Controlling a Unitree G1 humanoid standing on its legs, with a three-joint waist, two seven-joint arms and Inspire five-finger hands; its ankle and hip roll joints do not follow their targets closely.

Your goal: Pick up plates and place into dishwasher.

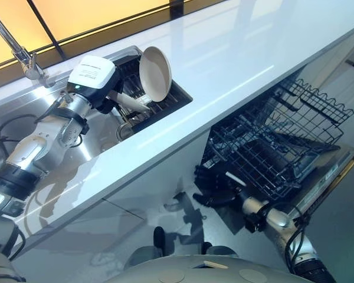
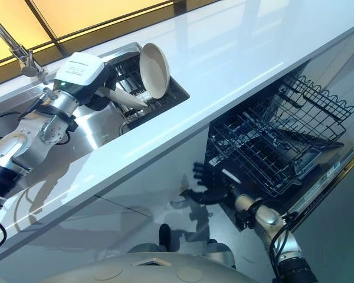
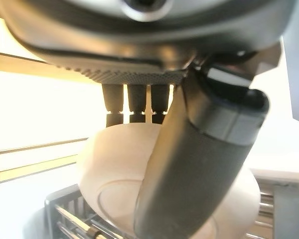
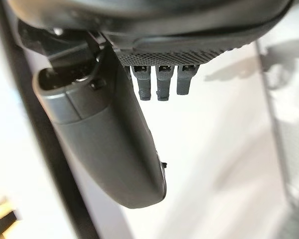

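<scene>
we've got the left hand grasping the cream plate upright over the sink rack at ten o'clock, while our right hand hangs released by the dishwasher rack at four o'clock.

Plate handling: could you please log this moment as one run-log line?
left hand: pinching plate over sink rack | right hand: open, empty, beside dishwasher rack
</scene>
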